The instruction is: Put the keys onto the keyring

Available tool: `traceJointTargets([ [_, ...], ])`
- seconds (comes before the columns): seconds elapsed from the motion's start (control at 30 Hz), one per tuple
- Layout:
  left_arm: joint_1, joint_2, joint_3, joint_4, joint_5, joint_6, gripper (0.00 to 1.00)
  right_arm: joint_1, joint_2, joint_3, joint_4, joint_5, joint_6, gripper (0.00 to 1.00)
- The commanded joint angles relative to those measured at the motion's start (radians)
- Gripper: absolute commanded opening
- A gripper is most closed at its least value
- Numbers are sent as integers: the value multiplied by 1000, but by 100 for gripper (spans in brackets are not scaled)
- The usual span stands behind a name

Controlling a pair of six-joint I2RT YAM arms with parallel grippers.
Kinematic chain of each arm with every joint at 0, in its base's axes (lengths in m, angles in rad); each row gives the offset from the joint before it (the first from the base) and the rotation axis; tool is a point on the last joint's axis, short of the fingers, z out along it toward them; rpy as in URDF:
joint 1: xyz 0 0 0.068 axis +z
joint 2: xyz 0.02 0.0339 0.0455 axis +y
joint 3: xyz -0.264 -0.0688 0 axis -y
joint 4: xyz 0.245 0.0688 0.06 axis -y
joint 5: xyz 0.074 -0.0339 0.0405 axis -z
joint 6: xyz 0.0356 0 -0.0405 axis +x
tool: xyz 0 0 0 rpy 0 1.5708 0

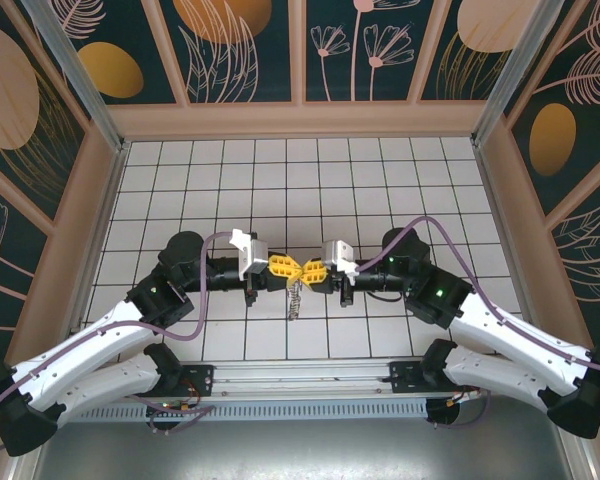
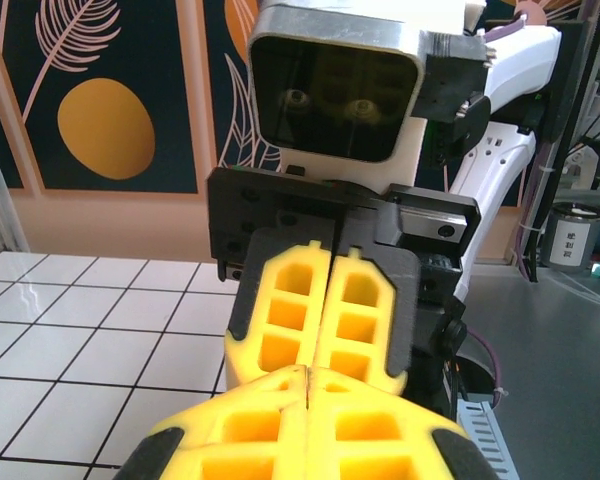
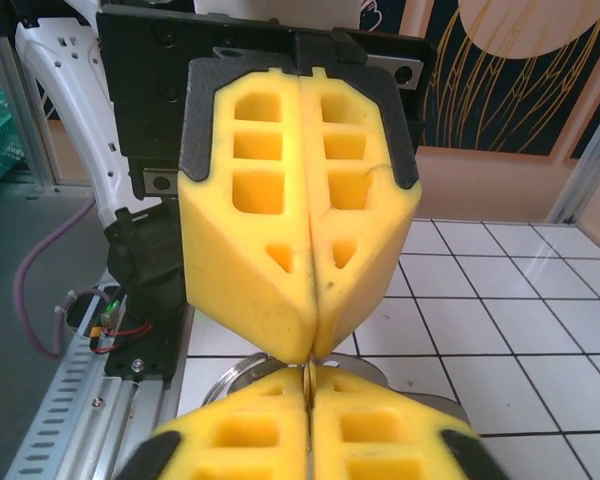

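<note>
My two yellow-padded grippers meet tip to tip above the middle of the tiled floor. The left gripper [image 1: 291, 268] is shut, and the keyring [image 1: 294, 297] hangs from its tips as a thin ribbed loop. In the right wrist view the keyring's arc [image 3: 235, 368] curves out on both sides below the meeting tips. The right gripper [image 3: 307, 372] is shut on a thin pale metal edge, seemingly the keys [image 3: 307, 380], seen end-on. The small black loop is hidden. In the left wrist view my left gripper [image 2: 308, 372] touches the right one's fingers [image 2: 290, 315].
The white tiled floor [image 1: 300, 180] stretches beyond the grippers to the patterned back wall [image 1: 300, 50]. Side walls stand left and right. A metal rail [image 1: 300, 385] runs along the near edge by the arm bases. Purple cables [image 1: 220, 240] loop over both arms.
</note>
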Motion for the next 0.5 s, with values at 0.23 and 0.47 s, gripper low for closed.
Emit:
traceJointTargets([
  [0.23,0,41,162,-375,-141,152,15,0,18,97,-157,124,-89,0],
  [0.47,1,107,297,-634,-171,244,24,27,71,194,-331,157,-146,0],
])
